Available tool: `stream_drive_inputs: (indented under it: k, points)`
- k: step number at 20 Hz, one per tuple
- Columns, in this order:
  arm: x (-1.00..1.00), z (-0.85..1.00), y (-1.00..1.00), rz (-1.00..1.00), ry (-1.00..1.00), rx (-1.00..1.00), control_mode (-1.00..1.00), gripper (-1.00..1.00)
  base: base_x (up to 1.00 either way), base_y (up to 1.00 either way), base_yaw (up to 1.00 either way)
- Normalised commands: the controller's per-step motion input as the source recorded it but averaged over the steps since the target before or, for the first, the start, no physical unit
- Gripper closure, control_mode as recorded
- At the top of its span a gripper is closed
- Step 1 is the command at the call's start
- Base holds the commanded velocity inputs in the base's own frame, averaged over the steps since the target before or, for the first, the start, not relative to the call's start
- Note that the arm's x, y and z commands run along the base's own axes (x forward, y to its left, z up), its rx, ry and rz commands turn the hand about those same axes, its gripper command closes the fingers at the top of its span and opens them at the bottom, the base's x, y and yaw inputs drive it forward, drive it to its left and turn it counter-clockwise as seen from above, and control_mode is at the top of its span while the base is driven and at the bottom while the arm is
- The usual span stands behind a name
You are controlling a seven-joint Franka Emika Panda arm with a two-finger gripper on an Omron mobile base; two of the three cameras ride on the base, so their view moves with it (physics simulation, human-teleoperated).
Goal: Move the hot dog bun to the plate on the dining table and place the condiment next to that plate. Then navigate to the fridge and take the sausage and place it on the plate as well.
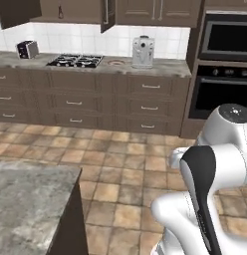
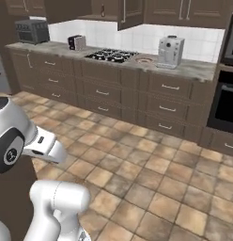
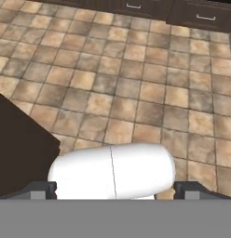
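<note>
Marbled stone dining table [image 1: 26, 194] corner, square tan floor tiles [image 3: 136, 83]

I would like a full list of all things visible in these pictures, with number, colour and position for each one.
dining table: one, grey-brown marbled top, dark base, lower left of left base view.
toaster: one, silver and black, counter left.
gas hob: one, black, counter middle.
coffee machine: one, silver-white, counter right of hob.
small round dish: one, brownish, between hob and coffee machine.
microwave: one, dark grey, far left counter.
built-in oven: one stack, black, right wall.
drawers: many, dark brown, under counter.
floor: tan tiles.
arm: one, white with dark joints.
gripper: one, dark tips, open, empty, above floor.
</note>
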Motion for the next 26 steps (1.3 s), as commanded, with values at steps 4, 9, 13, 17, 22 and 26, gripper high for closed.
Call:
stream_drive_inputs:
  k: [4, 9, 13, 17, 22, 26]
  points:
    - [0.00, 0.00, 0.00, 0.00, 0.00, 0.00, 1.00, -1.00, 1.00, -0.51, 0.28]
    - [0.00, 0.00, 0.00, 0.00, 0.00, 0.00, 1.00, -1.00, 1.00, -0.34, 0.22]
    - [0.00, 0.00, 0.00, 0.00, 0.00, 0.00, 1.00, -1.00, 1.00, -0.30, 0.21]
    - [0.00, 0.00, 0.00, 0.00, 0.00, 0.00, 1.00, -1.00, 1.00, -0.17, 0.19]
    - [0.00, 0.00, 0.00, 0.00, 0.00, 0.00, 1.00, -1.00, 1.00, 0.03, 0.08]
    - [0.00, 0.00, 0.00, 0.00, 0.00, 0.00, 1.00, -1.00, 1.00, 0.31, 0.00]
